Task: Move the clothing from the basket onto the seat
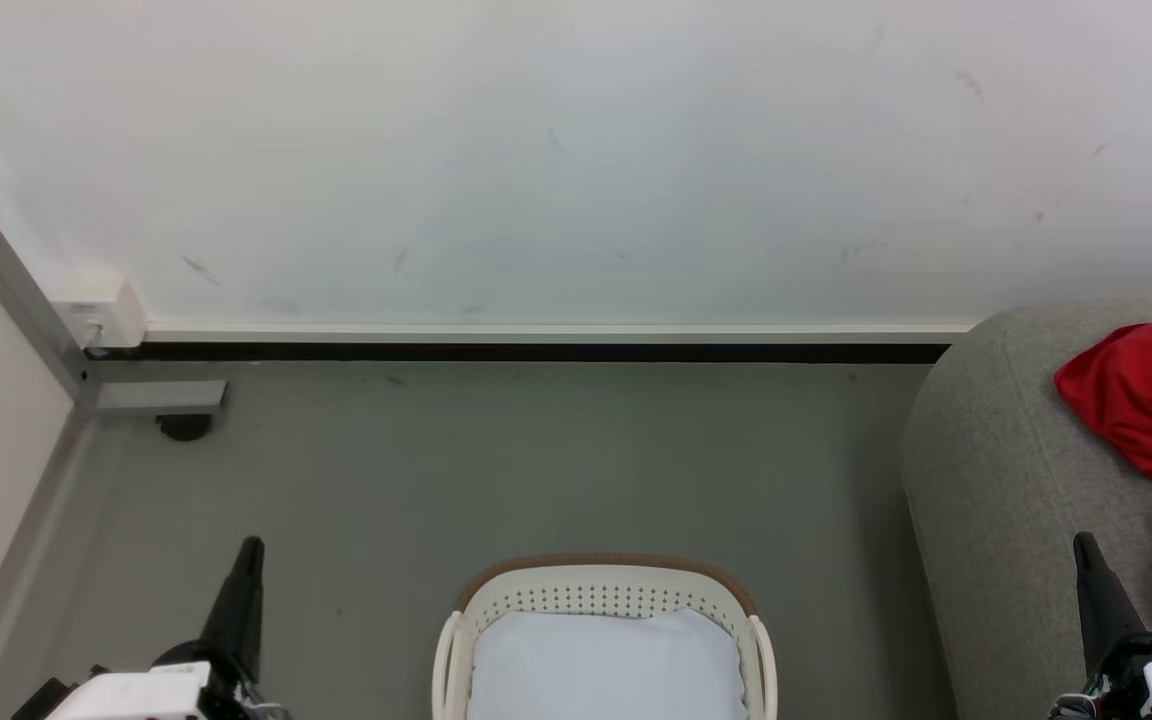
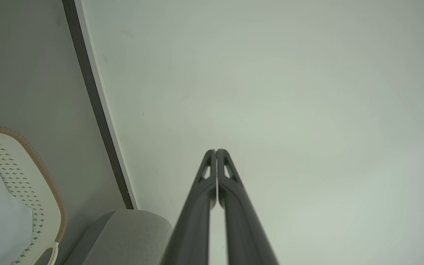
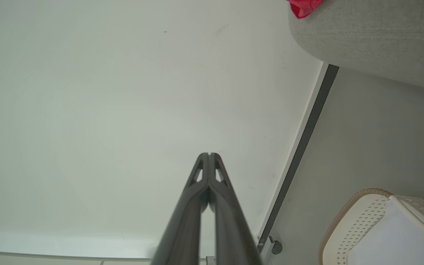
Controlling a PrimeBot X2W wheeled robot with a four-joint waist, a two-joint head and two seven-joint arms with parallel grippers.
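Clothing point(image 1: 1151, 400): red heap on the seat point(image 1: 996, 480), far right, its length running near to far.
Basket point(image 1: 606, 590): near centre, holding a pale liner point(image 1: 606, 665).
Right claw point(image 1: 1086, 545): closed, empty, nearer arm; the clothing lies just right of it and farther off.
Left claw point(image 1: 251, 545): closed, empty, well apart.

dark tapered fingers point(image 2: 197, 206), white wrists point(image 1: 136, 692)

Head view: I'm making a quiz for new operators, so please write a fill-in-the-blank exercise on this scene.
The clothing lies on the grey ____.
The basket stands on the ____.
The left gripper and right gripper are both ____.
Missing words: seat; floor; shut.
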